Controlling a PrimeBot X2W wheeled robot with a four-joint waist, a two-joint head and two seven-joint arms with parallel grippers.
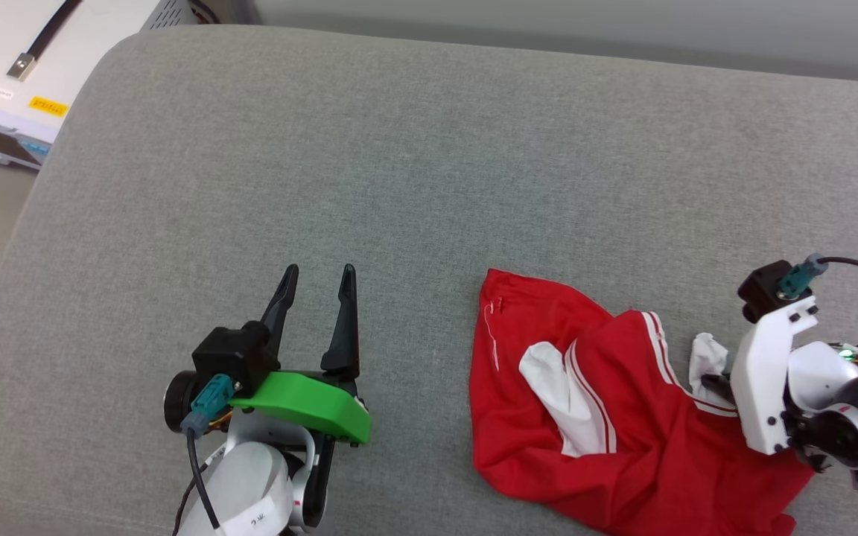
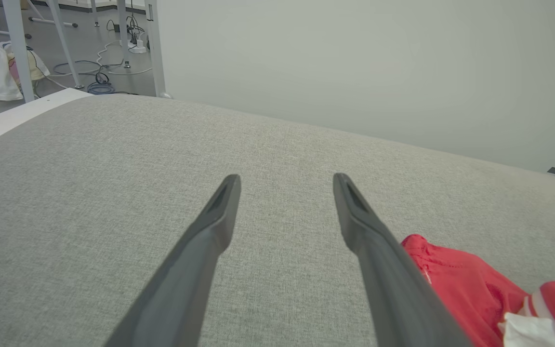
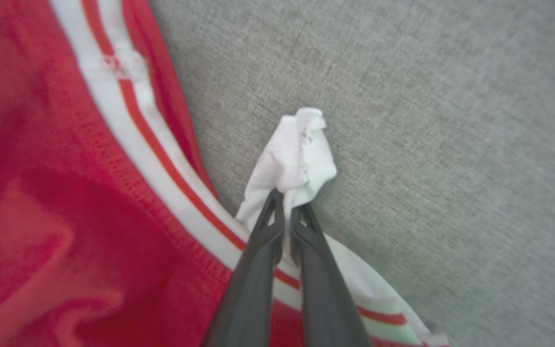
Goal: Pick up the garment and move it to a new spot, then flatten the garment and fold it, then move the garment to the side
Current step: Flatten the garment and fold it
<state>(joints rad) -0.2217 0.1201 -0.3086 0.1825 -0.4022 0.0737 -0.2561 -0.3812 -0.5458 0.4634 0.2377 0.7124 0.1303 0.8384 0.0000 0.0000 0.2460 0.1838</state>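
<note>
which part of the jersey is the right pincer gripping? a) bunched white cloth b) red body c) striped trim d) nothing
a: the right pincer is closed on the bunched white cloth at the edge of the red jersey.

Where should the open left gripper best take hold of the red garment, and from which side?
Likely the far-left corner of the garment: it lies flat, pointing out nearest the left gripper. Come in low from the robot's left, fingers straddling the edge. The right gripper pinches the white sleeve end opposite.
</note>
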